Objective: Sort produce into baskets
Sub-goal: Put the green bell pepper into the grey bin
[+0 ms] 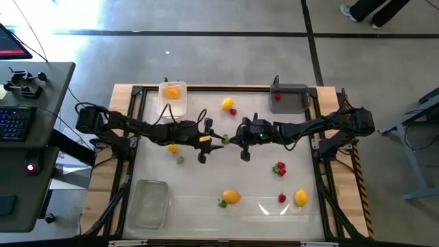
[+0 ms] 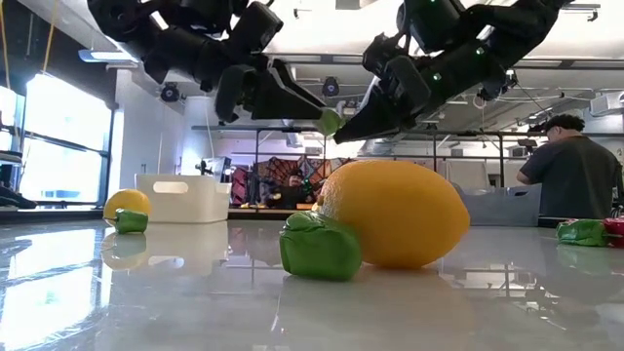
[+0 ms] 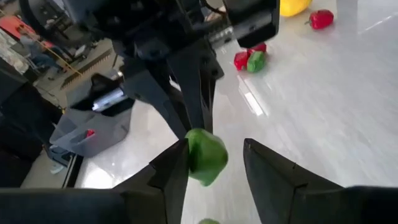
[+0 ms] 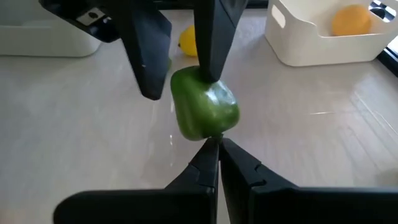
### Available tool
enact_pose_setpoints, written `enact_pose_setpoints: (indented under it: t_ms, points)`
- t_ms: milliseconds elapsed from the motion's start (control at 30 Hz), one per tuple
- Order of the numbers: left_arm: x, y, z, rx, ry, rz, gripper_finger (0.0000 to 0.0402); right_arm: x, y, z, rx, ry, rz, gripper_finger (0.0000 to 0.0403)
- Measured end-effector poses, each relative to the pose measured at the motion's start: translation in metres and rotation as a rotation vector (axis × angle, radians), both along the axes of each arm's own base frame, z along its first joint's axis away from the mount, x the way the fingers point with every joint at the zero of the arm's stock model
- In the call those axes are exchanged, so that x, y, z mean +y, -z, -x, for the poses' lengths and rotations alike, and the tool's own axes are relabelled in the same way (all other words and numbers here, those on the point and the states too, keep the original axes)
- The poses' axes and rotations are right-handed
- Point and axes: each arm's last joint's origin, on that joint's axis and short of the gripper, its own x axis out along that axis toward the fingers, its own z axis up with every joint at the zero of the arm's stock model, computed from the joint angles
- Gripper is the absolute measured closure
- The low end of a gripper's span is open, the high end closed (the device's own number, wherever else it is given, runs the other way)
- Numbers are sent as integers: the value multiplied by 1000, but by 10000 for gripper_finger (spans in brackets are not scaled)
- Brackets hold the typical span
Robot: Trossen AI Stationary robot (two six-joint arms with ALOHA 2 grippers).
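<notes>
Your right hand [image 1: 234, 139], clenched, grips the green piece [image 4: 204, 111] above the worktop [image 1: 260, 185]; your left hand [image 3: 214, 163] stands parted around it.

Pincers meet mid-tabletop [image 1: 206, 206], a pepper [image 1: 226, 138] between them.
Left pincer [image 1: 218, 139] left of it, right pincer [image 1: 231, 139] right; three trays sit along the edges.

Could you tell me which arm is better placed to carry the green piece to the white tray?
Left, probably: the left gripper has open fingers straddling the green piece, and the white tray sits on its side. The right gripper only pinches it.
</notes>
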Motion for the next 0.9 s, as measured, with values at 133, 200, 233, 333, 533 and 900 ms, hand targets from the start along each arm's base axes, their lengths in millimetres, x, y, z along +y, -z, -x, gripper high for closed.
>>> enact_pose_setpoints:
  t_ms: [133,200,233,333,533,900]
  points:
    - [-3,1,0,6,9,1,275,0,0,0,-2,-2,-1,403]
    - [-5,1,0,6,14,1,279,1,0,0,-3,-5,-1,403]
    - [-5,1,0,6,16,0,280,2,0,0,-4,-7,-1,403]
    - [-6,0,0,5,15,0,286,4,-1,-1,-9,-15,0,403]
    - [-5,0,0,-1,-1,-35,303,7,-2,-2,-23,-24,4,403]
    - [-2,0,0,4,-38,-118,333,3,-3,-2,-32,17,24,392]
